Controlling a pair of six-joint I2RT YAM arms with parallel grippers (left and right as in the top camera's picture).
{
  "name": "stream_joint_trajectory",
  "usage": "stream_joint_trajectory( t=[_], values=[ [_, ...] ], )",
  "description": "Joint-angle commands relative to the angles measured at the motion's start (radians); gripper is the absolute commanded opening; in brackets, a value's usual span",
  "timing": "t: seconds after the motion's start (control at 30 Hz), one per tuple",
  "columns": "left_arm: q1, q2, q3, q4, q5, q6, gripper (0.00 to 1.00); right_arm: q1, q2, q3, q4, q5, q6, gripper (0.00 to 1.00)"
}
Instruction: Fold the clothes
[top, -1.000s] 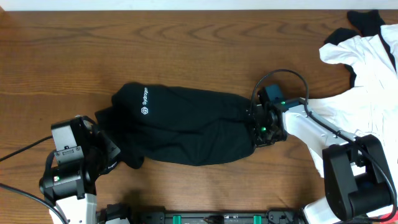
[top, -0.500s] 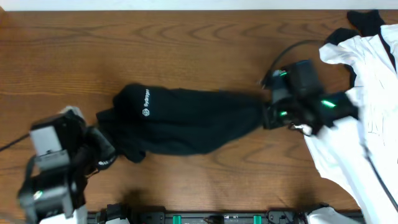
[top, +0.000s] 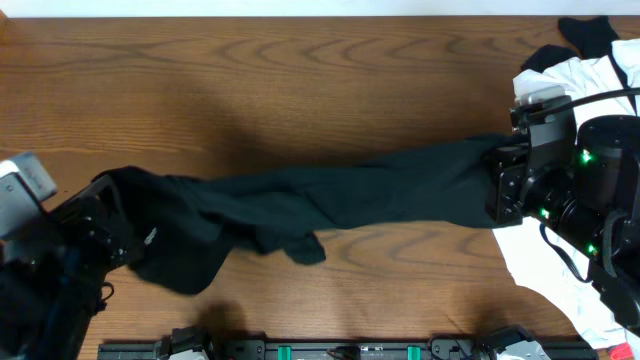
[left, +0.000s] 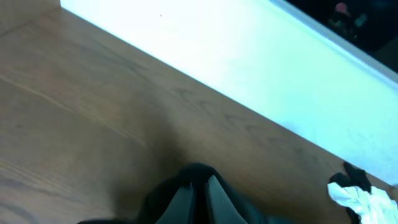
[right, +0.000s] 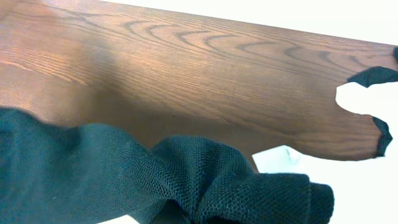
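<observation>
Black shirt (top: 330, 200) stretched between left hand (top: 100, 225) and right hand (top: 495, 185), both clamped on it, right fingertips cloth-covered

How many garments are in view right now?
2: a black shirt stretched across the middle, and a white garment at the right edge. The black scrap at its top may be a third.

Shirt (top: 330, 200) stretched left to right across front half of surface (top: 250, 80). Left end in left fingers (left: 181, 203) at left side. Right end in right fingers (top: 503, 185) at right side. Clothes pile (top: 600, 90) at far-right corner, behind and beside right fingers.
</observation>
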Motion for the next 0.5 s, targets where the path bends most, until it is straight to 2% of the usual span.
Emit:
stream_joint_trajectory(
  t=[0.0, 0.27, 0.47],
  values=[
    [0.002, 0.01, 0.027, -0.005, 0.001, 0.024, 0.06, 0.007, -0.014, 0.028, -0.008, 0.048, 0.015, 0.01],
    [0.003, 0.066, 0.027, 0.033, -0.01, 0.024, 0.06, 0.005, 0.061, 0.027, -0.032, 0.076, 0.004, 0.02],
    [0.002, 0.168, 0.026, -0.007, -0.01, 0.024, 0.06, 0.006, 0.19, 0.027, -0.16, 0.06, 0.035, 0.01]
  ],
)
